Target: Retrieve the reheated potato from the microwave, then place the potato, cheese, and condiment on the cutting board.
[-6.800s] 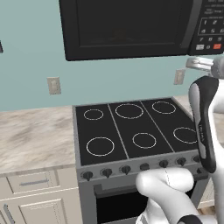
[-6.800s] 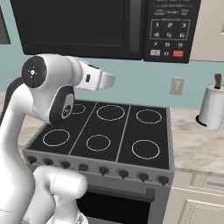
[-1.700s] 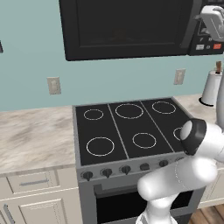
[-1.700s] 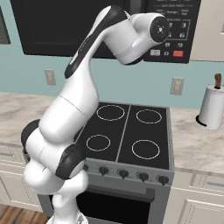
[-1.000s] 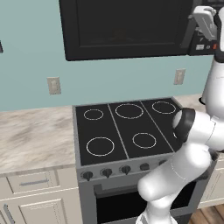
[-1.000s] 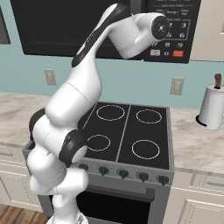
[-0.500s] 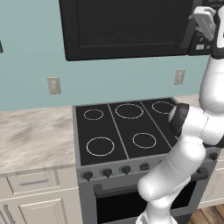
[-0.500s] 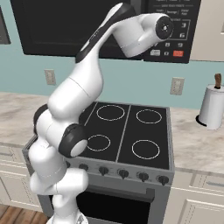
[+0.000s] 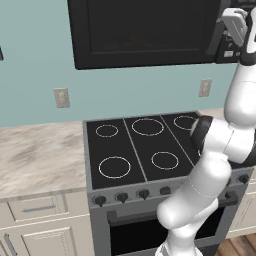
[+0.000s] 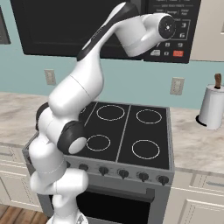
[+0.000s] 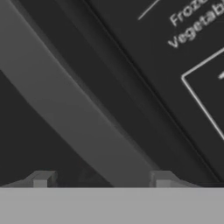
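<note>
We see the microwave [image 9: 145,32] as the largest thing, a black box mounted high on the teal wall above the stovetop [image 9: 145,150]; its top is cut off by the picture edge in both base views, and its dark glass door is shut, so we cannot tell what lies inside. On its keypad [image 10: 175,33], at the right side, the right base view shows number keys and a red button low down, but the small writing there is too blurred for us to read. The hand view, pressed close against the front, gives us partial white lettering at its upper right: "Froz" and "Vegetab", both cut off at the edge, beside thin white key outlines.

The white arm reaches up from the base to the microwave's right side, hiding part of the keypad in the right base view. Its gripper [image 11: 101,179] stands at the grey door handle [image 11: 83,131], which runs slantwise between the two fingertips [image 11: 41,178]. The jaws stand apart on either side of the handle; we cannot tell whether they press on it.

Smaller things: a paper towel roll [image 10: 211,107] on the right counter, and wall outlets [image 9: 61,97].
</note>
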